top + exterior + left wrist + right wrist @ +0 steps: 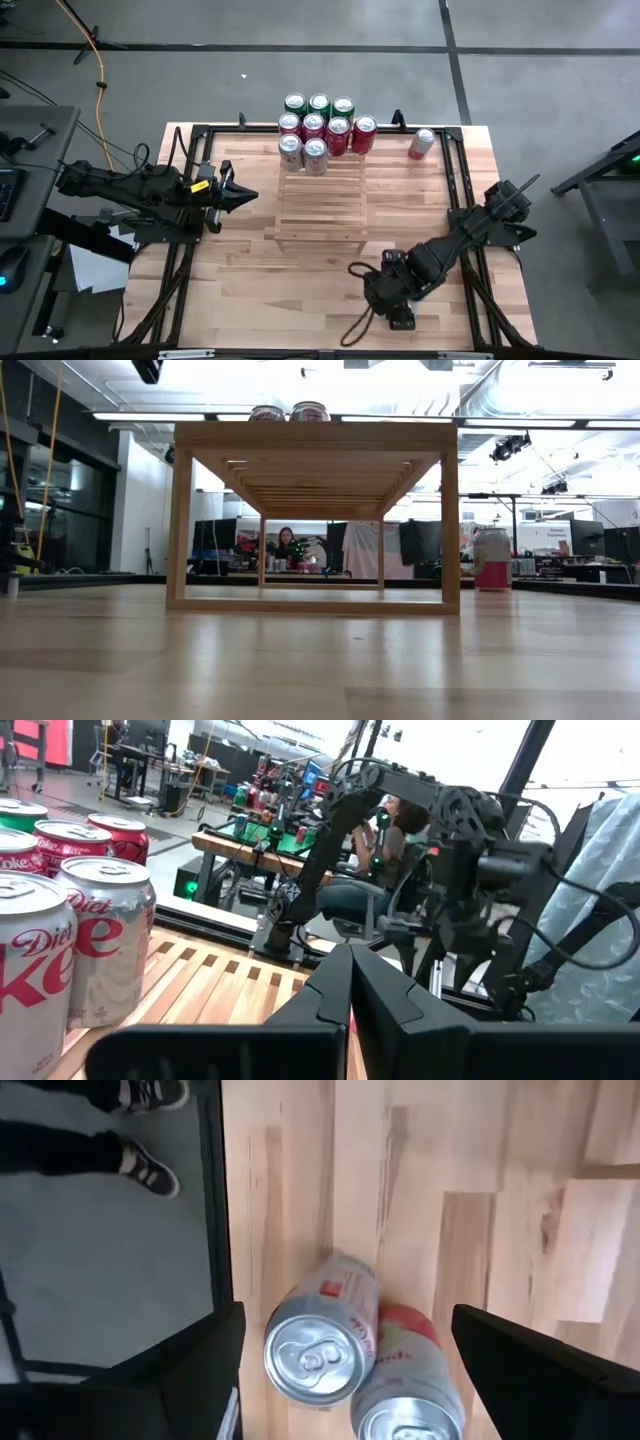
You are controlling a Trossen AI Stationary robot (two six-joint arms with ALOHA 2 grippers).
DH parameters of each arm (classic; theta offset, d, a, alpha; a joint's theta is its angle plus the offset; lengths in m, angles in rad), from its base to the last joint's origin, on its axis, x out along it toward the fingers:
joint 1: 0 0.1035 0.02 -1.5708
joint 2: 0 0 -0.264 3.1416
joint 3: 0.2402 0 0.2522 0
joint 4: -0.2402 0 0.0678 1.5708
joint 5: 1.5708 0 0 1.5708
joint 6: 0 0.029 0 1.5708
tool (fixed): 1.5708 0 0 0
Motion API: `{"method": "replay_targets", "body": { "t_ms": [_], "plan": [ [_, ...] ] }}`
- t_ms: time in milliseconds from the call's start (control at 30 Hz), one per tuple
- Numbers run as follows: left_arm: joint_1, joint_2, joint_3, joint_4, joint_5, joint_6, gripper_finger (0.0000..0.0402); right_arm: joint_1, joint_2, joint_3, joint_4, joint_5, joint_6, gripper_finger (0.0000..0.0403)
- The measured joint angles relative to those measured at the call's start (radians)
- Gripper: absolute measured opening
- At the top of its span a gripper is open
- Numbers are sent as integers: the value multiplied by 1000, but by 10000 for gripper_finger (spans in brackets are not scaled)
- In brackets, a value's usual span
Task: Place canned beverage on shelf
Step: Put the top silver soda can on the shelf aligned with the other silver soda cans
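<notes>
The light wooden slatted shelf [320, 205] stands mid-table and also shows in the low view [312, 510]. Several cans [318, 128], green, red and silver, stand on its far end. A pink-and-silver can [421, 143] stands on the table at the far right. My right gripper [392, 298] hangs near the table's near edge, pointing down, open. In the right wrist view [340, 1380], a silver can [320, 1345] and a red-and-silver can [405, 1380] sit below it, tops toward the camera. My left gripper [245, 197] is shut and empty, left of the shelf.
Black frame rails [190, 250] run along the table's left, right and far sides. A dark cable loop [352, 270] lies by the right arm. A person's shoes [150, 1175] show on the floor beyond the near edge. Bare tabletop [260, 290] lies in front of the shelf.
</notes>
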State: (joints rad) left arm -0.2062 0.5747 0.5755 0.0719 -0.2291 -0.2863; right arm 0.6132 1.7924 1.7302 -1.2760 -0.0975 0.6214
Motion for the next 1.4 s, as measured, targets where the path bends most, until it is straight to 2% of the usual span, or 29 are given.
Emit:
{"method": "replay_targets", "body": {
  "t_ms": [167,367,467,667,733,1033,1200,1400],
  "plan": [
    [0,0,0,0,-20,-19,0,43,0,-26,14,41,29,347],
    [0,1,0,0,-21,-20,0,71,6,-27,-31,60,22,395],
    [0,1,0,0,-21,-25,0,100,20,-27,-37,63,11,390],
    [1,1,0,0,-21,-22,0,134,20,-27,22,95,299,388],
    [1,1,0,0,-29,-16,0,146,20,-27,23,121,328,388],
    [1,1,0,0,-49,-15,0,189,89,-27,15,173,204,388],
    [1,1,0,0,-49,-15,0,195,158,-27,-5,145,116,388],
    [1,1,0,0,-49,-15,0,195,210,-27,-83,118,105,387]
  ]
}}
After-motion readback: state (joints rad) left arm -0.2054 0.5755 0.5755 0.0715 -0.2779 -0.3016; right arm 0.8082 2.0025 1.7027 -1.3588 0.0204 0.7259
